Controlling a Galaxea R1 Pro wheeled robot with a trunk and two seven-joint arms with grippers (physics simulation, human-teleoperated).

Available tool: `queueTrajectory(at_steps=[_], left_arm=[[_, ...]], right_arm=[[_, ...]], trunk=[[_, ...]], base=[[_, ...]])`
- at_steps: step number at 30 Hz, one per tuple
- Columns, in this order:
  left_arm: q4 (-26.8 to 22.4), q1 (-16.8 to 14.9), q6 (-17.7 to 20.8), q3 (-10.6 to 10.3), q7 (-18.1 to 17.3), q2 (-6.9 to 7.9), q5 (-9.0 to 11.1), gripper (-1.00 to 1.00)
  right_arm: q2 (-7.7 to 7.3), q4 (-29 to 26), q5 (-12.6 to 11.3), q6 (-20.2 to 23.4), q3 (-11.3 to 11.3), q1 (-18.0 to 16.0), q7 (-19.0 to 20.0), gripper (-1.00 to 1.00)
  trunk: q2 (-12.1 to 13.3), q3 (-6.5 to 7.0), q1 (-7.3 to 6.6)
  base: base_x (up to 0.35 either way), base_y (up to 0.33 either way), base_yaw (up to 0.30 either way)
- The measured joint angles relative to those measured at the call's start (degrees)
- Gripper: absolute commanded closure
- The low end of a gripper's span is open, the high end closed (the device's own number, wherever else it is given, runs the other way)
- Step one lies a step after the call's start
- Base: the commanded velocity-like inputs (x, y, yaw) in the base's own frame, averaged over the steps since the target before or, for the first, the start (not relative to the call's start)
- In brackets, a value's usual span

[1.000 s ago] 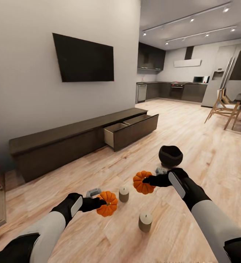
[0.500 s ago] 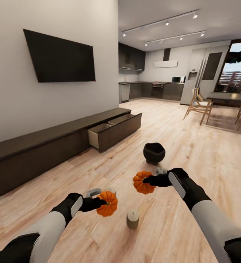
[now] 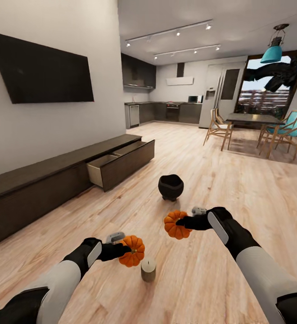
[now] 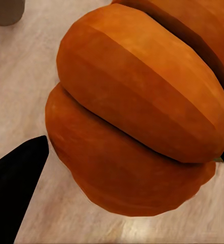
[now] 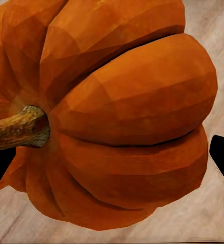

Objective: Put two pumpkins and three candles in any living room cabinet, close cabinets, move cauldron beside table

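Note:
My left gripper (image 3: 124, 249) is shut on an orange ribbed pumpkin (image 3: 132, 251), held low over the wood floor; up close the pumpkin (image 4: 137, 117) sits between dark fingers (image 4: 15, 178). My right gripper (image 3: 181, 222) is shut on the other pumpkin (image 3: 175, 225), whose brown stem (image 5: 15, 129) shows in the right wrist view. A tan candle (image 3: 148, 270) stands on the floor just below the left pumpkin. The black cauldron (image 3: 170, 187) sits on the floor ahead. The long dark cabinet (image 3: 36, 189) runs along the left wall with one drawer (image 3: 119, 163) pulled open.
A black TV (image 3: 40, 67) hangs on the wall above the cabinet. A dark dining table (image 3: 254, 119) with wooden and teal chairs (image 3: 218, 130) stands far right. The kitchen (image 3: 166, 110) lies at the back. Open wood floor (image 3: 220, 180) stretches ahead.
The whole view has swung to the right, so cabinet, cauldron and candle slid left in the picture; one candle left the view. Both grippers hold their pumpkins as before.

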Motion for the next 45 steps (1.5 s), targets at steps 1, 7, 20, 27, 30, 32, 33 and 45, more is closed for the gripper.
queueTrajectory(at_steps=[1,7,20,27,30,32,33,45], left_arm=[[0.0,0.0,0.0,0.0,0.0,0.00,0.0,1.00],[0.0,0.0,0.0,0.0,0.0,0.00,0.0,1.00],[0.0,0.0,0.0,0.0,-0.1,0.06,1.7,1.00],[0.0,0.0,0.0,0.0,-0.1,0.00,1.7,1.00],[0.0,0.0,0.0,0.0,-0.1,0.00,1.7,1.00],[0.0,0.0,0.0,0.0,-0.1,0.00,1.7,1.00],[0.0,0.0,0.0,0.0,-0.1,0.00,1.7,1.00],[0.0,0.0,0.0,0.0,-0.1,0.00,1.7,1.00]], right_arm=[[0.00,0.0,0.0,0.0,0.0,0.0,0.0,1.00],[0.00,0.0,0.0,0.0,0.0,0.0,0.0,1.00],[0.09,0.0,0.0,0.0,0.0,0.0,0.0,1.00],[0.09,0.0,0.0,0.0,0.1,0.0,0.0,1.00],[0.09,0.0,0.0,0.0,0.1,0.0,0.0,1.00],[0.09,0.0,0.0,0.0,0.1,0.0,0.0,1.00],[0.09,0.0,0.0,0.0,0.1,0.0,0.0,1.00],[0.09,0.0,0.0,0.0,0.1,0.0,0.0,1.00]], trunk=[[0.0,0.03,0.00],[0.0,0.23,0.00],[0.0,0.63,0.00],[0.0,0.81,0.00],[0.0,0.89,0.00],[0.0,0.94,0.00],[0.0,0.96,0.00],[0.0,1.26,0.00]], base=[[0.000,0.000,-0.297],[0.000,0.000,-0.297],[0.000,0.000,-0.297],[0.000,0.000,-0.297],[0.000,0.000,-0.296],[0.000,0.000,-0.297],[0.000,0.000,-0.297],[0.000,0.000,-0.297]])
